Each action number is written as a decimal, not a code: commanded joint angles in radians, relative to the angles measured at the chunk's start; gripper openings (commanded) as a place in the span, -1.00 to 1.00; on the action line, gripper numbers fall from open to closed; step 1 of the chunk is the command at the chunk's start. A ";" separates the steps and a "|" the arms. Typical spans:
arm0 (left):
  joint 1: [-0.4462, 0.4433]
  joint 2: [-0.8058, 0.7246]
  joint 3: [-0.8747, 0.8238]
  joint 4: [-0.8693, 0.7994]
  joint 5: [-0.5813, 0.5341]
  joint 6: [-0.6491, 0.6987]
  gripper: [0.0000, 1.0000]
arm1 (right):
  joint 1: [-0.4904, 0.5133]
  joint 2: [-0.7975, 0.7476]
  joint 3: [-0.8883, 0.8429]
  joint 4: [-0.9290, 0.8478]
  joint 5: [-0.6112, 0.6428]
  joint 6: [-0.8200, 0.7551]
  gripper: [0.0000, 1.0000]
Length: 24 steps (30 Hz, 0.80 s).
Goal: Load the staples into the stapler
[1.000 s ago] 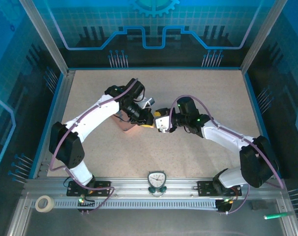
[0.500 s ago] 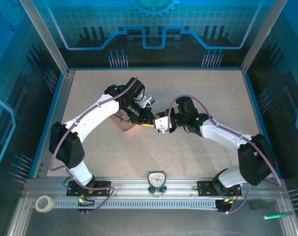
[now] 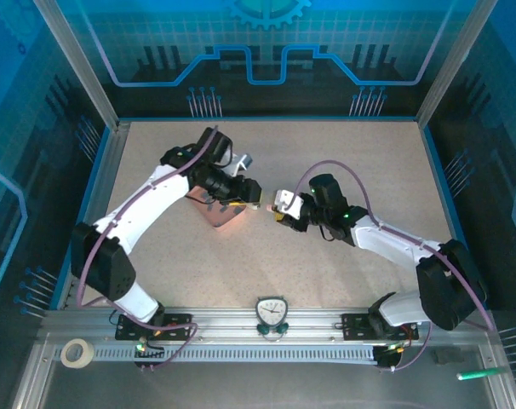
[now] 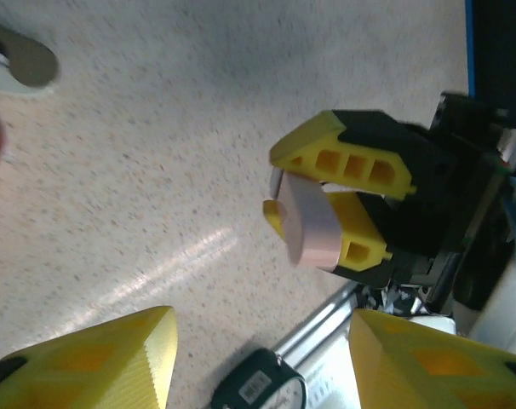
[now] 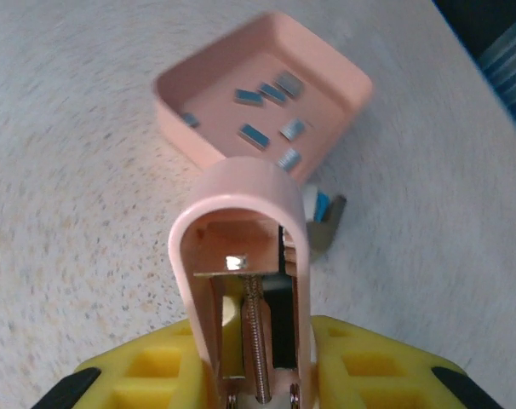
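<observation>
- Right wrist view: the right tool (image 5: 251, 379) is clamped narrow on the stapler (image 5: 241, 247), holding it off the bench (image 5: 71, 170) with its open end facing the camera; a spring rod shows inside the pink shell.
- No strip can be made out seated in that channel, though part of it lies in shadow; judged not yet loaded.
- The staples (image 5: 265, 95), several short grey strips, lie loose in the salmon-pink tray (image 5: 347, 92) just beyond the stapler; none is in either tool.
- Left wrist view: the left tool (image 4: 258, 362) stands wide and empty, facing the held stapler from a little way off.
- Assessment: stapler picked up and presented, apparently opened; picking a strip, seating it in the channel and closing the stapler are all left to do.
- Markings: no brand or lettering legible on stapler, tray or staples; a dark round timer (image 4: 260, 388) at the bench edge carries a white barcode-like label, too blurred to read.
</observation>
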 commanded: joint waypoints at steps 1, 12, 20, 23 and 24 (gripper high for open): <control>0.027 -0.053 -0.039 0.089 -0.046 -0.038 0.13 | -0.008 0.046 0.079 -0.033 0.161 0.470 -0.83; 0.073 -0.103 -0.139 0.168 -0.101 -0.068 0.13 | -0.015 0.303 0.232 -0.131 0.444 1.074 -0.85; 0.078 -0.109 -0.187 0.207 -0.104 -0.084 0.13 | -0.026 0.375 0.196 -0.038 0.564 1.147 -0.84; 0.079 -0.107 -0.194 0.218 -0.100 -0.086 0.12 | -0.031 0.387 0.165 0.012 0.588 1.157 -0.83; 0.079 -0.104 -0.194 0.220 -0.096 -0.085 0.12 | -0.032 0.392 0.160 0.025 0.596 1.157 -0.82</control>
